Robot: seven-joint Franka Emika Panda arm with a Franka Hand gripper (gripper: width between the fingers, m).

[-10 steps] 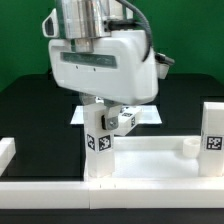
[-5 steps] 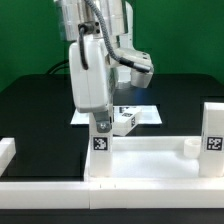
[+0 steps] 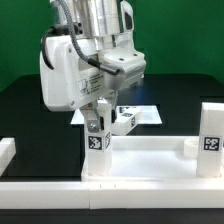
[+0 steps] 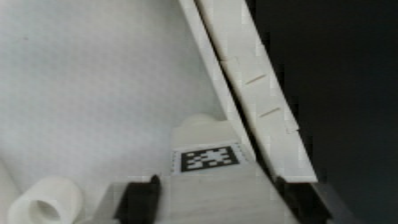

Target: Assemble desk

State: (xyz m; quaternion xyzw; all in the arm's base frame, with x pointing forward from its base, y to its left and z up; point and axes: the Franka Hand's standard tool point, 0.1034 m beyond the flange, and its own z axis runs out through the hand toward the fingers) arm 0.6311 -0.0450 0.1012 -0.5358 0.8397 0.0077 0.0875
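Observation:
The white desk tabletop point(image 3: 150, 157) lies flat with its rim up, by the front border wall. One tagged leg point(image 3: 97, 141) stands upright in its corner at the exterior view's left. My gripper point(image 3: 97, 124) comes straight down on it and is shut on its top. In the wrist view the leg point(image 4: 214, 160) sits between my fingers point(image 4: 146, 200), with the gripper point(image 4: 219, 203) closed on both sides; the tabletop rim point(image 4: 249, 80) runs alongside and a round socket point(image 4: 45, 205) shows nearby. A second tagged leg point(image 3: 212, 130) stands at the right end. A third leg point(image 3: 126, 121) lies behind.
Low white border walls point(image 3: 110, 190) run along the front and the exterior view's left point(image 3: 5, 150). The marker board point(image 3: 145, 113) lies on the black table behind the tabletop. The arm's bulky wrist hides the area above the held leg.
My wrist has turned about the upright leg, so the gripper body faces a different way in each frame. The leg turns with the gripper, and the tabletop shifts slightly.

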